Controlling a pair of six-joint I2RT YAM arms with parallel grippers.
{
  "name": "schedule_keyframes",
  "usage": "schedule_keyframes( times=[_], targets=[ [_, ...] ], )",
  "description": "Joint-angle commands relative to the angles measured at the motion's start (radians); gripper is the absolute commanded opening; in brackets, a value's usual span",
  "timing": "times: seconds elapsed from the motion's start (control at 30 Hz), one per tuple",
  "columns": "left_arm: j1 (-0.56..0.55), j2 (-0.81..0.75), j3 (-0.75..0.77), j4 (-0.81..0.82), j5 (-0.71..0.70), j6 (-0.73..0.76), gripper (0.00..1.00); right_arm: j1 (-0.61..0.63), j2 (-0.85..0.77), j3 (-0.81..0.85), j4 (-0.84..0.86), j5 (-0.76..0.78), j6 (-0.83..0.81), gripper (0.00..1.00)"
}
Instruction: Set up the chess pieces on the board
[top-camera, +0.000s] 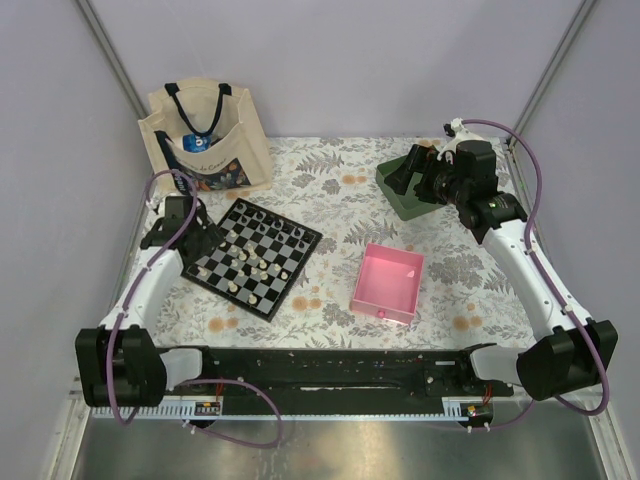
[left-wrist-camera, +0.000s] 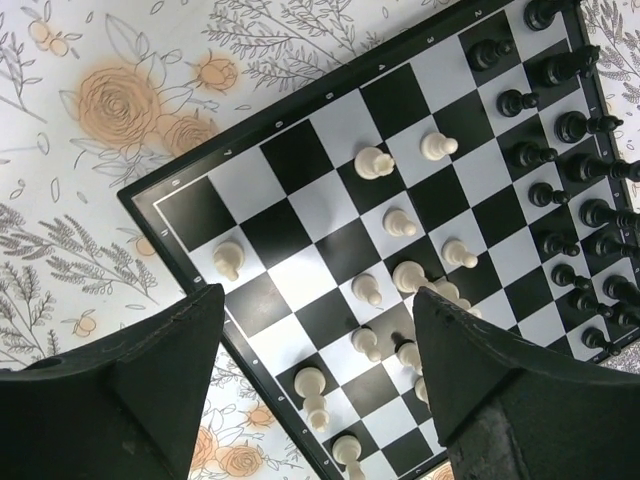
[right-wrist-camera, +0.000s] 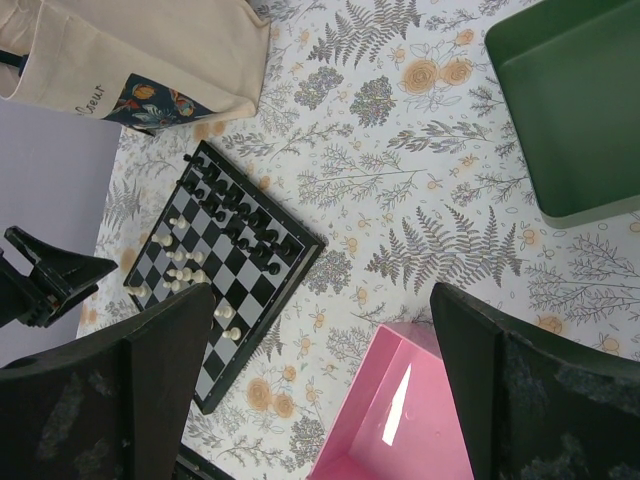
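Left fingers: the left gripper (left-wrist-camera: 320, 300) hangs just above the board's 9 o'clock edge, its fingers spread and nothing between them.
Board: the board (left-wrist-camera: 290, 155) lies flat on the floral worktop (top-camera: 330, 165), at about 9 o'clock from the worktop's middle and turned corner-on to the arms.
White pieces: the cream-white pieces (left-wrist-camera: 400, 272) stand scattered over the half of the board under the left fingers. In the left wrist view they run from the middle towards 5 o'clock, several of them crowded together near the right finger.
Black pieces: the black pieces (left-wrist-camera: 560, 125) stand in two close rows along the 3 o'clock edge of that view and look already ranked.
Pink tray: the pink tray (top-camera: 390, 278) sits at 4 o'clock, well apart from the board; no pieces show in it.
Right fingers: the right gripper (right-wrist-camera: 322, 295) is held high at 2 o'clock near the green tray (right-wrist-camera: 570, 100), its fingers spread wide and empty.
Bag: a tote bag (top-camera: 205, 135) stands at 10 o'clock, beyond the board.
Step in hand: probably sorting the white side, with the left arm poised between grips.
Next move: lower the left fingers over one white piece that stands apart, narrow them on it without knocking its neighbours, then set it on its home square along the edge opposite the black rows.
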Motion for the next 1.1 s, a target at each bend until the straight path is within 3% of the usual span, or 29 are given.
schedule_keyframes(
  times=[0.0,0.43,0.83,1.07],
  targets=[
    [-0.032,0.068,0.09,-0.003,0.034,0.059,0.79,0.007,0.0,0.004,0.047,-0.01,-0.002,0.99],
    [-0.149,0.269,0.235,-0.034,-0.013,0.105,0.7,0.005,0.007,0.011,0.045,-0.007,-0.007,0.99],
    [-0.205,0.351,0.249,-0.029,0.007,0.122,0.5,0.005,-0.001,0.004,0.042,0.0,-0.013,0.99],
    [-0.212,0.368,0.255,-0.028,0.011,0.122,0.49,0.005,-0.003,0.001,0.041,0.007,-0.017,0.99]
  ],
)
